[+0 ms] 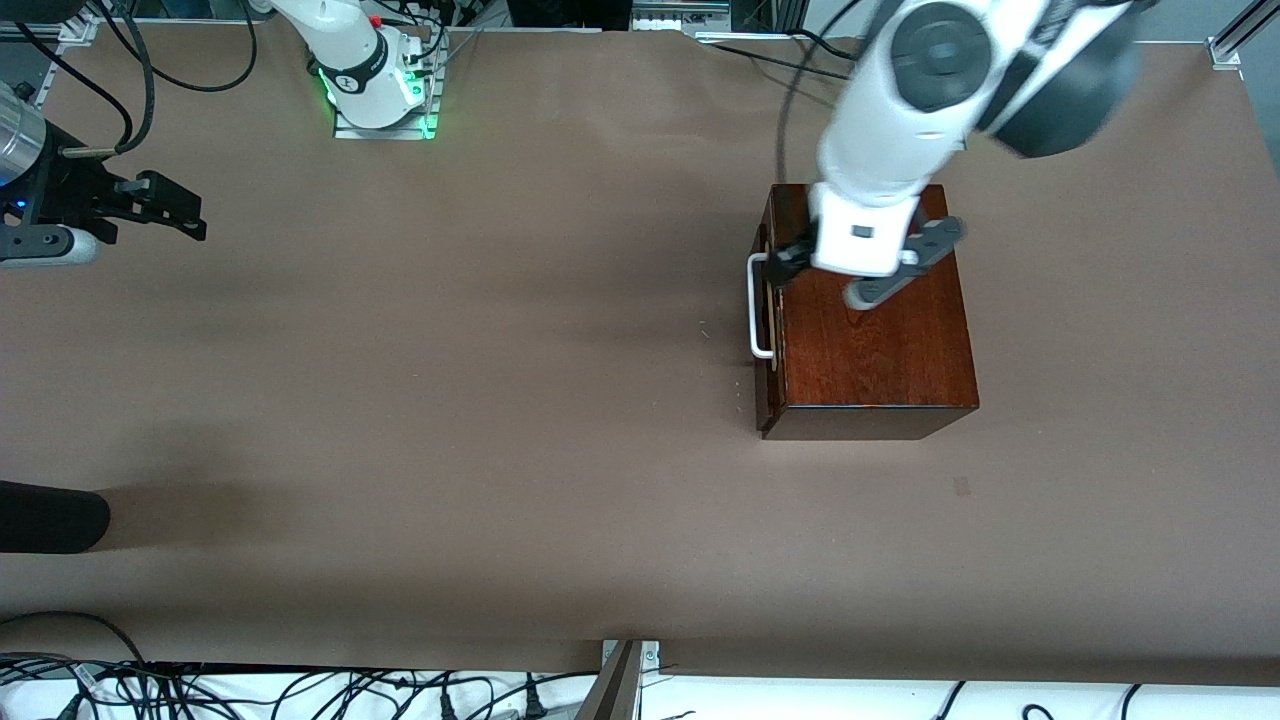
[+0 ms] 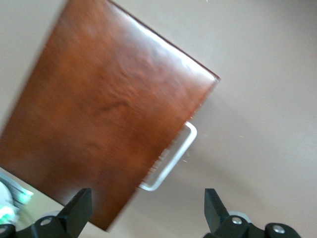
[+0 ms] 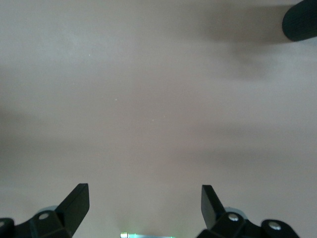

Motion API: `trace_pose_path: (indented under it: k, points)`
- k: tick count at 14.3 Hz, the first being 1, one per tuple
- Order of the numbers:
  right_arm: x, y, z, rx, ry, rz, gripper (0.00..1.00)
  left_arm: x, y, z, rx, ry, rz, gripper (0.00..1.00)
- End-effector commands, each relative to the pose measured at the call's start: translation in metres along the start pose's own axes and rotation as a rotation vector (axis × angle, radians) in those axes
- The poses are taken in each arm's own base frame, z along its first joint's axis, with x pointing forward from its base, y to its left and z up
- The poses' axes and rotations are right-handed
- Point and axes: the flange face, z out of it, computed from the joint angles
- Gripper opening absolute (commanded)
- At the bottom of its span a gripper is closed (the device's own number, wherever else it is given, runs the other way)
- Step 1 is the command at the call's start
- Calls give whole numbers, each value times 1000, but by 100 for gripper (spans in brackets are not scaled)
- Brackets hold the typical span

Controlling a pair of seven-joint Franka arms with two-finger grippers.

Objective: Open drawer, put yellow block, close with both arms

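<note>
two arms, one box, no block in sight — entries as i read them from my station.

item: wooden box, glossy dark mahogany, standing toward the left arm's end of the tabletop, well in from every edge. i judge it stiff, fairly heavy and slick on its polished top; poor for pinching anywhere on the body.

item: drawer, dark front nearly flush with the box, so it looks shut or all but shut. its front faces the right arm's end of the tabletop.

item: handle, white u-shaped bar on the drawer front. rigid, thin, standing clear of the wood; i would take hold at the middle of the bar and pull straight, since the box may slide on the smooth brown tabletop.

item: yellow block, not visible in any view; i cannot say where it lies.

item: left gripper, over the box top at its handle side, fingers spread apart, nothing between them.

item: right gripper, waiting over the tabletop's edge at the right arm's end, fingers apart, empty.
</note>
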Motion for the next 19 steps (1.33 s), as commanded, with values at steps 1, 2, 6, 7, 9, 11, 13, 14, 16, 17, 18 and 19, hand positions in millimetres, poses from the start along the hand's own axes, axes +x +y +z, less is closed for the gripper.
trace_pose_path:
  k: [1,2,6,7,9,11,13,14,16,17,18,19]
  points:
    - [1,-4,-1,11,32,11,100,24,-55,-29,-6,-28,142,100]
    - [1,-5,0,11,31,10,100,33,-68,-34,-1,-33,179,100]
    - [-2,-4,-5,11,32,11,100,74,-126,-47,14,-61,377,100]
    - [-1,-4,-6,11,37,11,100,85,-140,-50,8,-58,414,100]
    - [1,-4,-1,11,31,11,100,97,-161,-48,16,-57,494,100]
    - [1,-5,-2,12,35,10,100,110,-182,-44,13,-65,531,100]
    - [1,-5,-3,12,37,11,100,114,-194,-43,49,-51,579,100]
    - [0,-5,-4,12,38,11,100,113,-197,-46,65,-34,599,100]
    - [1,-6,-3,12,38,11,100,112,-197,-46,71,-33,603,100]
    - [1,-6,-3,12,40,11,100,112,-196,-46,71,-37,604,100]
    - [1,-6,-4,12,43,10,100,114,-196,-48,70,-34,601,100]
    - [2,-6,-4,12,47,10,100,113,-195,-48,68,-33,603,100]
